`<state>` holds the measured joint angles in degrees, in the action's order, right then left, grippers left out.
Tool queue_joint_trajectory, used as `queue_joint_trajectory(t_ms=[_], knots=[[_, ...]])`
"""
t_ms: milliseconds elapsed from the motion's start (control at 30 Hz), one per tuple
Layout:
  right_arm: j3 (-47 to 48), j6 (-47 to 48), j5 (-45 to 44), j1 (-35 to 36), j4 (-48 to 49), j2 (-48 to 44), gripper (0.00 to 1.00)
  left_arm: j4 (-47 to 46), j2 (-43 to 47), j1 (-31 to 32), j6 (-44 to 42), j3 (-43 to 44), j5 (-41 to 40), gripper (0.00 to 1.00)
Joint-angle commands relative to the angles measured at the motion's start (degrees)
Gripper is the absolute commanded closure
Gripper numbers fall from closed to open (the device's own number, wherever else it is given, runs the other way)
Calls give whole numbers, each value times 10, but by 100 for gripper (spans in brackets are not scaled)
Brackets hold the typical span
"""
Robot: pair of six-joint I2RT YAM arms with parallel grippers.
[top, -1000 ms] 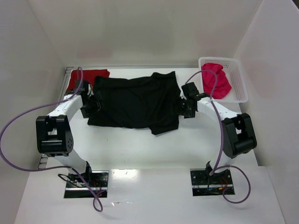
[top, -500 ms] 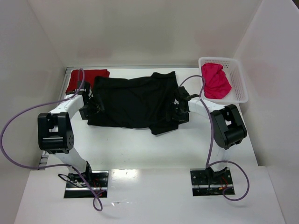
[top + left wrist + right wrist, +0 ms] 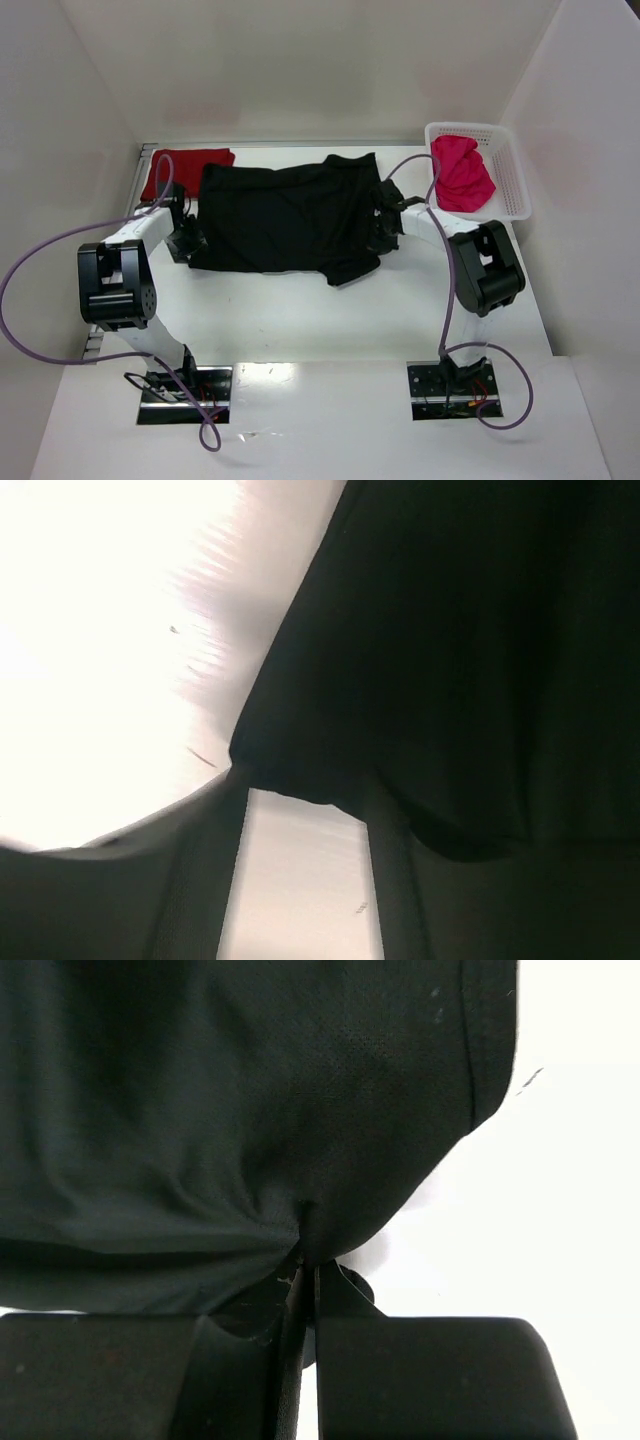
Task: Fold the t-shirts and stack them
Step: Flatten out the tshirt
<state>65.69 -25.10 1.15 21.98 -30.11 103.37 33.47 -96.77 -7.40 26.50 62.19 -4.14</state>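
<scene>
Black t-shirt (image 3: 285,220) lies spread on the bench (image 3: 300,310). The right end effector (image 3: 303,1260) pinches its edge fully closed, and the left end effector (image 3: 305,798) stands half open around the opposite edge.

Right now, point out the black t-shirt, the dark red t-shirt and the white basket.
black t-shirt (image 3: 285,215): top view, middle of the spread cloth.
dark red t-shirt (image 3: 200,165): top view, centre of its visible patch.
white basket (image 3: 513,178): top view, right mesh wall.
</scene>
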Motion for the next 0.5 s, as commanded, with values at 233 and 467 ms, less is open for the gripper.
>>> queue_joint_trajectory(t_ms=[233,467], knots=[[117,-1,-14,-8,-87,-104,93,-8,17,1,-20,-16,97,95],[81,-7,-23,-8,-150,-154,95,62,93,39,-14,-3,60,100]])
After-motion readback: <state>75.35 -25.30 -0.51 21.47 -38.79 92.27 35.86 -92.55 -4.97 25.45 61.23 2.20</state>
